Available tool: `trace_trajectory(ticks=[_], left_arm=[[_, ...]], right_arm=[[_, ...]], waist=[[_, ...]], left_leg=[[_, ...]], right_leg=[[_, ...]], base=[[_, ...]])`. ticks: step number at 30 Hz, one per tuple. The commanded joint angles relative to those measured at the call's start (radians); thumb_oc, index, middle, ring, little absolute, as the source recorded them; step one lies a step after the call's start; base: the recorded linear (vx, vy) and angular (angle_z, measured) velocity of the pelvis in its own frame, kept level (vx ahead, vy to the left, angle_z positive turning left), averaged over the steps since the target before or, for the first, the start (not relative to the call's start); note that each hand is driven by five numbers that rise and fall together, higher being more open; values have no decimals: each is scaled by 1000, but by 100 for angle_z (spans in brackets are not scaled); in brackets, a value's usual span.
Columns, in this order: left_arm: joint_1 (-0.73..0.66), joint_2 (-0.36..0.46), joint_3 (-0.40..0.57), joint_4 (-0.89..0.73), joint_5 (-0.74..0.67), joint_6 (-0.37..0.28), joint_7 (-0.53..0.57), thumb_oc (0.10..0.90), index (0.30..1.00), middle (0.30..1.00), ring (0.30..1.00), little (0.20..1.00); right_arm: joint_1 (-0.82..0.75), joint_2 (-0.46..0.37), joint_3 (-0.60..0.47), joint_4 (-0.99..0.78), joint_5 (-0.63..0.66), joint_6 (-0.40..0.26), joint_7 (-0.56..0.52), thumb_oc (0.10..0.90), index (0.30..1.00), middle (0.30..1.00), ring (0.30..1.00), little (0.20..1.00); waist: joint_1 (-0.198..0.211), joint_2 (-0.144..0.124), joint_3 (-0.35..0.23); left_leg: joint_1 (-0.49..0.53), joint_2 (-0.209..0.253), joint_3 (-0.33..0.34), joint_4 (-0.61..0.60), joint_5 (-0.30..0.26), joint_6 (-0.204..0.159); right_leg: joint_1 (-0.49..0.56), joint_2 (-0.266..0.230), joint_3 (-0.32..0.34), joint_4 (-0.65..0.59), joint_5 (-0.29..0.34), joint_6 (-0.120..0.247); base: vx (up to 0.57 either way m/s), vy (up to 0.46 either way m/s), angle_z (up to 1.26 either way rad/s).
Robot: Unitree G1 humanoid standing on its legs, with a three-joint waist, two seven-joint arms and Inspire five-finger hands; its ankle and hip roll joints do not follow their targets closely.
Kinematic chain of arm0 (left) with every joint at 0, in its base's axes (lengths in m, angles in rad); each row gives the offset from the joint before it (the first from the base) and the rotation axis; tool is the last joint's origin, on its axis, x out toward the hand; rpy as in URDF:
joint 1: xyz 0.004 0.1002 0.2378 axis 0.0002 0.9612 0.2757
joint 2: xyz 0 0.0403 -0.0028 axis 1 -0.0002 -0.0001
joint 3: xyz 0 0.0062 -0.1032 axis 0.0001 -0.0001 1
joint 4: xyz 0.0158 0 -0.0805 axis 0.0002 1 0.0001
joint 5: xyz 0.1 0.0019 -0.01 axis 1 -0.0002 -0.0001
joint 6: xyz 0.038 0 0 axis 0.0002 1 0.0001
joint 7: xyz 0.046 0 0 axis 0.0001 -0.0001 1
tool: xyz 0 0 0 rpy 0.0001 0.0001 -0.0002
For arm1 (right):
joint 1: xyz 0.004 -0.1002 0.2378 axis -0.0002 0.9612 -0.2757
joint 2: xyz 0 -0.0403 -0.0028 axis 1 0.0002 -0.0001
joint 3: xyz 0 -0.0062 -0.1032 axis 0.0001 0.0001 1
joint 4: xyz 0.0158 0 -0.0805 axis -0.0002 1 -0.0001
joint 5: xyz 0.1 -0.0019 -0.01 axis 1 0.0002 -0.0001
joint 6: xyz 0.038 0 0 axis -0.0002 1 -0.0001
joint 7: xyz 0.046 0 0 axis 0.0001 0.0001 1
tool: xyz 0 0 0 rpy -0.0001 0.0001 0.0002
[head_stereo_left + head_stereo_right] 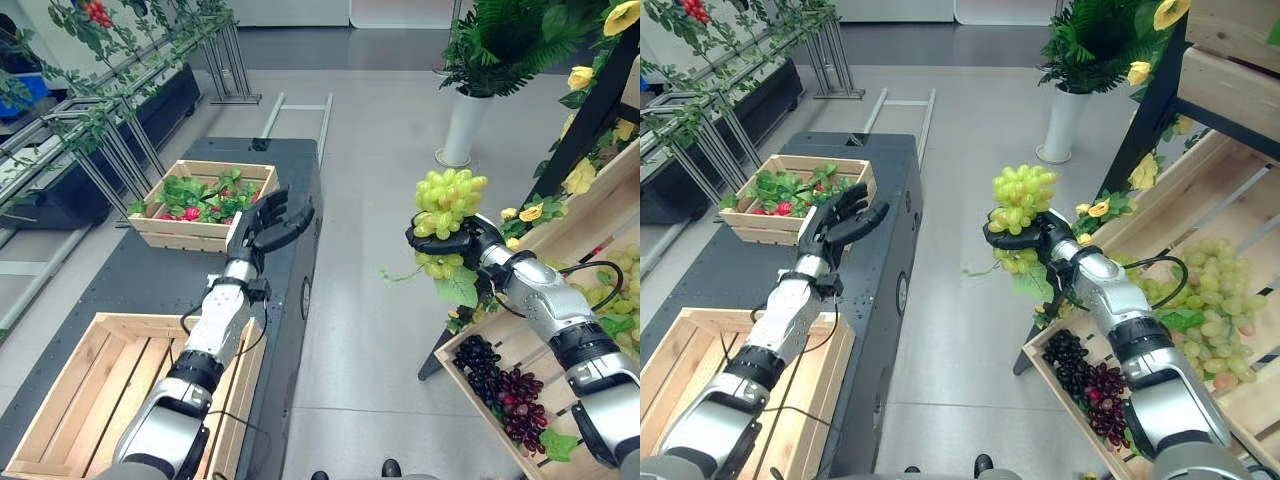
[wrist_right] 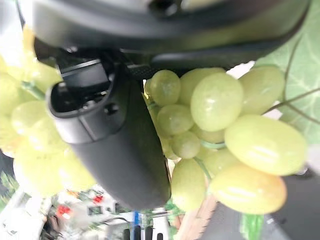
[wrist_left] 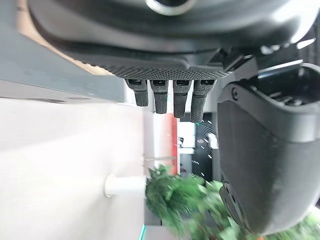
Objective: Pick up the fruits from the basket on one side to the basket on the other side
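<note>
Above the grey floor (image 1: 380,330), the right hand (image 1: 445,240) clenched green grapes (image 1: 447,203), its fingers partly hidden; the left hand (image 1: 268,225) was released.

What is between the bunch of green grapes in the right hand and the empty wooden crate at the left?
In the left eye view, grey floor, the dark table's edge and the open left hand's arm separate the green grapes, gripped by the right hand, from the empty crate.

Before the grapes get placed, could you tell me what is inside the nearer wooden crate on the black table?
The nearer wooden crate shows bare slats and no fruit. The left arm crosses its right side and hides that part.
</note>
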Motion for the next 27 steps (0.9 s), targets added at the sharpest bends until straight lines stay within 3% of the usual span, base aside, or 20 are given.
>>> trace_trajectory(ticks=[1,4,7,11,15,22,27], left_arm=[[-33,-15,4,29,-10,-102,26,800,900,900,900,900],[29,-57,8,54,-23,-96,29,800,900,900,900,900],[81,-90,7,68,-20,-92,16,800,900,900,900,900],[143,-114,15,104,-25,-90,38,800,900,900,900,900],[164,-129,32,166,-30,-97,48,800,900,900,900,900],[175,-133,51,200,-38,-101,52,800,900,900,900,900],[163,-135,45,227,-59,-117,48,800,900,900,900,900]], right_arm=[[-76,-67,-109,-73,-63,-101,11,400,300,300,300,300],[-56,-97,-108,-154,-102,-10,66,400,300,300,300,300],[-47,-148,-95,-207,-201,5,128,400,300,300,300,300],[-60,-326,-47,-298,-383,-45,185,400,300,300,300,300],[-77,-443,-46,-392,-400,-43,170,400,300,300,300,300],[16,-530,-140,-542,-369,-48,159,400,300,300,300,300],[67,-576,-184,-613,-382,-98,127,400,300,300,300,300]], waist=[[-12,-32,-98],[-23,-44,-95],[-31,-55,-95],[-53,-72,-97],[-84,-86,-102],[-125,-95,-109],[-157,-98,-106]], left_leg=[[1,-20,-19,3,-93,-13],[2,-21,-7,3,-95,-9],[2,-20,7,3,-96,-8],[4,-17,38,3,-96,-8],[3,-17,66,3,-98,-5],[2,-22,92,3,-104,3],[2,-24,114,3,-110,10]], right_leg=[[13,24,3,2,-15,-27],[7,29,24,2,-12,-28],[2,31,38,2,-7,-27],[-9,34,66,2,4,-21],[-23,43,106,2,15,-17],[-40,57,165,2,30,-10],[-55,66,201,2,41,-2]], base=[[6,46,-14],[10,55,-12],[18,55,-16],[26,74,-17],[18,77,-24],[4,68,-27],[-26,70,-34]])
